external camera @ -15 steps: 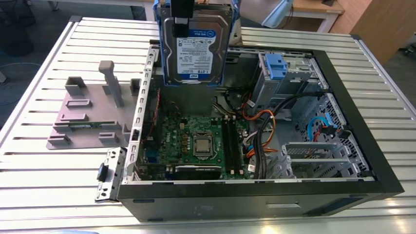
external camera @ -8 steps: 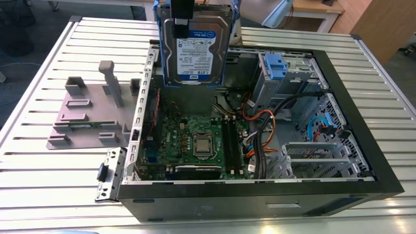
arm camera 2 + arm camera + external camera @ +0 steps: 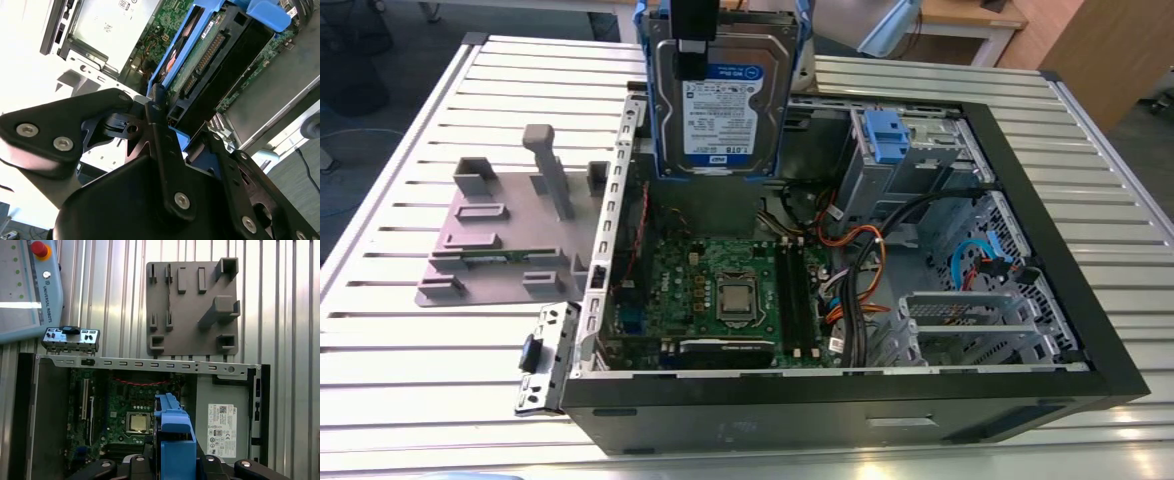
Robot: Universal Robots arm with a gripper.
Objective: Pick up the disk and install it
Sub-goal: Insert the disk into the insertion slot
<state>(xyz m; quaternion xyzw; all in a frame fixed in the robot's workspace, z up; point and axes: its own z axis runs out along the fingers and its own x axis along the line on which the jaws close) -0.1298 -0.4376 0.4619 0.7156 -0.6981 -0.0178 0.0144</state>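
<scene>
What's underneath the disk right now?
The disk, shut in the gripper, hangs over the open computer case. Below it lie the green motherboard and its processor. The disk's blue bracket hides the board directly beneath it.

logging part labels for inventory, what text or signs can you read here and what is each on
Flat silver-grey metal hard drive in a blue plastic bracket, held by the end effector: white and blue label, "WD Blue" and "1.0TB", fine print too small to read.
Grey metal box: white sticker with barcodes, too small to read.
Pale grey control pendant: a maker's name along its edge, not quoted.
No other legible text.
</scene>
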